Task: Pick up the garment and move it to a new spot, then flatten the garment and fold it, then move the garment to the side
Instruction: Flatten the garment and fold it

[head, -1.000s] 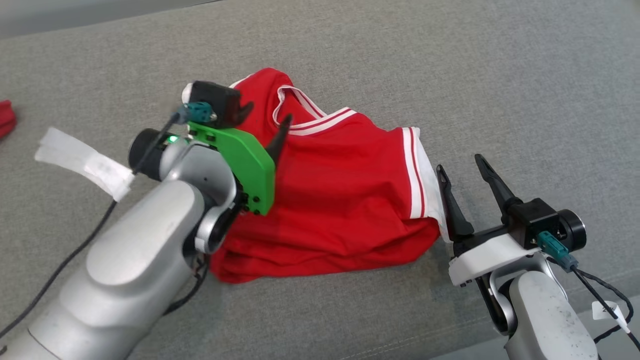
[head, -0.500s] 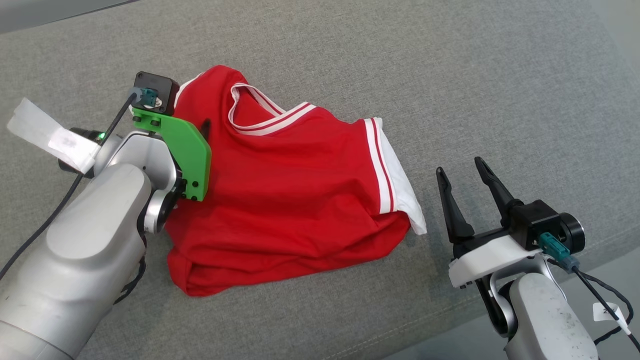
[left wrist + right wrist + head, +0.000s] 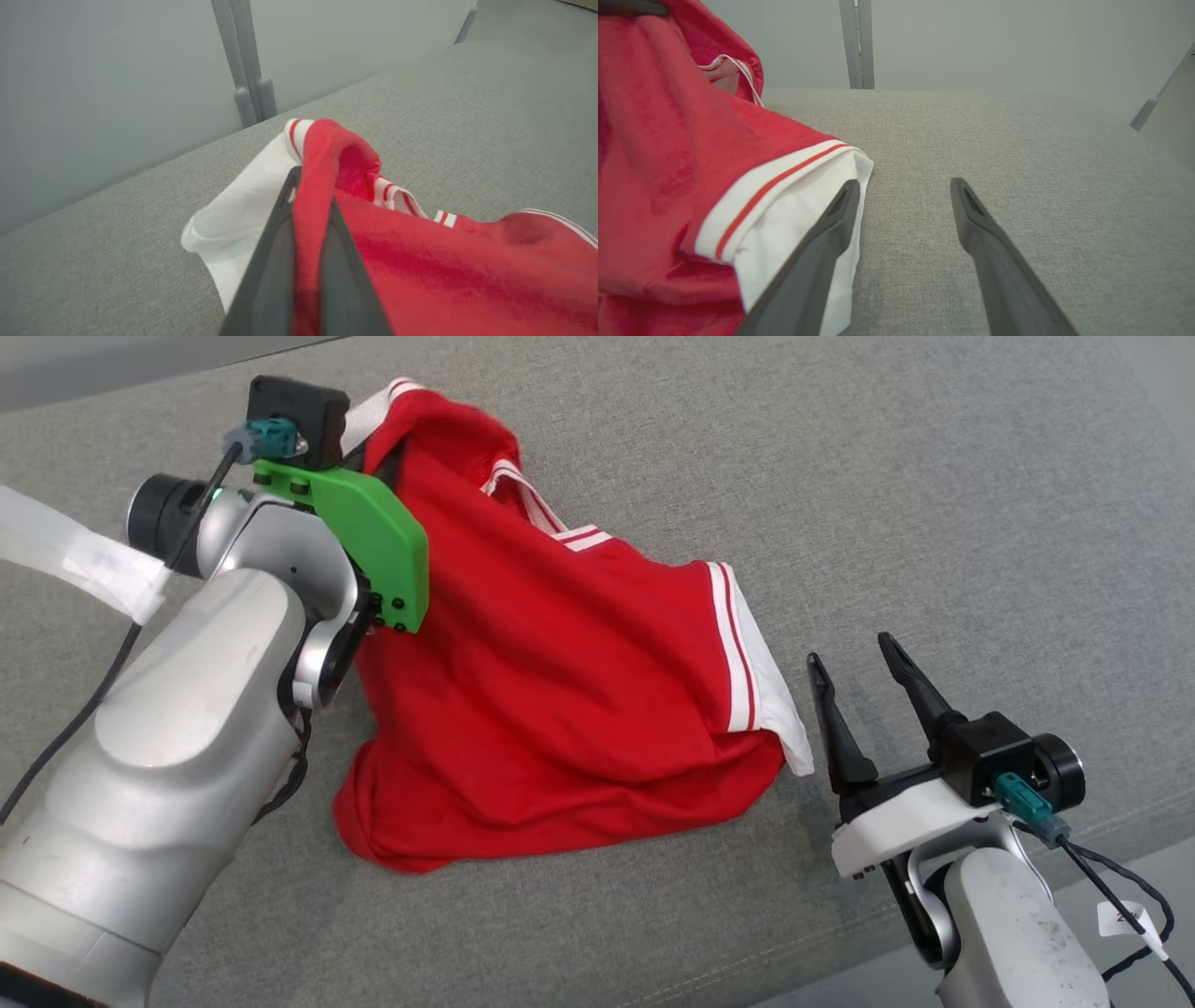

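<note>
At the upper left edge of the red garment [image 3: 560,691], the left gripper [image 3: 312,189] is pressed together on a ridge of red cloth. The wrist view shows the fold pinched between the two dark fingers, with a white striped cuff [image 3: 295,133] just past their tips. From that pinch the cloth rises in a peak and slopes down to the rest of the garment, which lies crumpled on the grey cushion [image 3: 934,476]. The striped collar [image 3: 560,527] is near the peak and the white-edged sleeve [image 3: 770,709] is at the near right. The right gripper [image 3: 850,651] stands just beside that sleeve, fingers spread, holding nothing; one finger is close against the white hem, contact uncertain. Judgement: first step in hand, the pick-up, with one corner lifted and the bulk not yet off the cushion. The next move calls for raising the left arm until the hem clears, or closing the right gripper on the sleeve so both carry it. A one-point grip risks bunching at set-down, making flattening harder.
</note>
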Robot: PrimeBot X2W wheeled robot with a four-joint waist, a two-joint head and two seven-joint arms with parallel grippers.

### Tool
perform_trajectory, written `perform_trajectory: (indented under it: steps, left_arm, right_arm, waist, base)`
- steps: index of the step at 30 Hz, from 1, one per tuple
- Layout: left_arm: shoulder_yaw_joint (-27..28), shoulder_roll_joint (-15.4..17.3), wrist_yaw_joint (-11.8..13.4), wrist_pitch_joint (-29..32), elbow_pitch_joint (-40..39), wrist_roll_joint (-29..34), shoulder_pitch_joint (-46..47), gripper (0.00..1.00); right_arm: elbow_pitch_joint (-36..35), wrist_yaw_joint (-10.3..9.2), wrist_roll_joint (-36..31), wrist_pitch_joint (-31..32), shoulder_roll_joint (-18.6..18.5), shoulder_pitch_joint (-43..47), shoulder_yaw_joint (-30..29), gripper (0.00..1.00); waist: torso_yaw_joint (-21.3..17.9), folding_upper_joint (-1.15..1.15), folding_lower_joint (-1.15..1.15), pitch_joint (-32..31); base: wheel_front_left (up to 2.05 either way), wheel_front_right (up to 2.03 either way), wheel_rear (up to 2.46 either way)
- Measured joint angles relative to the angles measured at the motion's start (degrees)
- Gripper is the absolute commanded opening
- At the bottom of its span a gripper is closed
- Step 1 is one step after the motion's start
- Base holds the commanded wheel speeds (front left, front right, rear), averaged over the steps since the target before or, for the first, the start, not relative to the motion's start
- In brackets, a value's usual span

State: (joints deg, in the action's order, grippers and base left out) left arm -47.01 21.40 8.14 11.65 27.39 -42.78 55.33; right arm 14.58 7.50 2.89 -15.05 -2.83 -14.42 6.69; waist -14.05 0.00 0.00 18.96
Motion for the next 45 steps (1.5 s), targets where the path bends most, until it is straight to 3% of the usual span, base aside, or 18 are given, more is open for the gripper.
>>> perform_trajectory:
  steps: [8, 21, 27, 28, 29, 30, 38, 45]
  left_arm:
    - [-1.0, -2.2, 1.3, -1.2, -1.7, 2.7, 4.5, 0.00]
    - [-0.6, -7.7, 2.4, -8.7, 4.3, 6.5, 13.9, 0.00]
    - [-1.1, -10.1, -1.2, -12.6, 11.2, 5.5, 13.9, 0.00]
    - [-1.1, -10.6, -1.8, -13.1, 12.5, 5.0, 13.4, 0.33]
    - [-1.2, -11.1, -2.6, -13.7, 13.7, 4.6, 12.7, 0.78]
    - [-0.9, -11.7, -3.0, -14.0, 14.8, 3.5, 12.0, 1.00]
    - [1.0, -13.6, -5.4, -16.1, 16.0, -0.6, 8.6, 1.00]
    - [3.3, -9.5, -3.3, -15.0, 2.8, -6.2, -5.6, 1.00]
  right_arm:
    - [0.3, 0.00, 2.2, 0.0, 0.0, -0.5, 3.1, 1.00]
    - [0.4, 0.00, 6.1, 0.0, -0.1, 1.1, 3.1, 1.00]
    - [0.1, 0.00, 7.3, 0.0, -0.1, 1.2, 3.6, 1.00]
    - [0.0, 0.00, 7.5, 0.0, -0.1, 1.2, 3.5, 1.00]
    - [0.0, 0.00, 7.6, 0.0, -0.1, 1.2, 3.4, 1.00]
    - [0.0, 0.00, 7.6, 0.0, -0.1, 1.2, 3.3, 1.00]
    - [-0.1, 0.00, 6.8, 0.0, 0.0, 0.7, 0.8, 1.00]
    - [-0.4, 0.00, 4.3, 0.0, 0.1, 1.2, -1.4, 1.00]
  waist:
    - [-2.5, 0.00, 0.00, -0.8]
    - [-13.2, 0.00, 0.00, 0.1]
    - [-16.5, 0.00, 0.00, 1.8]
    - [-16.8, 0.00, 0.00, 2.3]
    - [-16.9, 0.00, 0.00, 2.7]
    - [-17.0, 0.00, 0.00, 3.2]
    - [-14.1, 0.00, 0.00, 4.4]
    - [-8.9, 0.00, 0.00, 3.0]
  base:
    - [0.00, 0.00, 0.00]
    - [0.00, 0.00, 0.00]
    - [0.00, 0.00, 0.00]
    - [0.00, 0.00, 0.00]
    - [0.00, 0.00, 0.00]
    - [0.00, 0.00, 0.00]
    - [0.00, 0.00, 0.00]
    - [0.00, 0.00, 0.00]
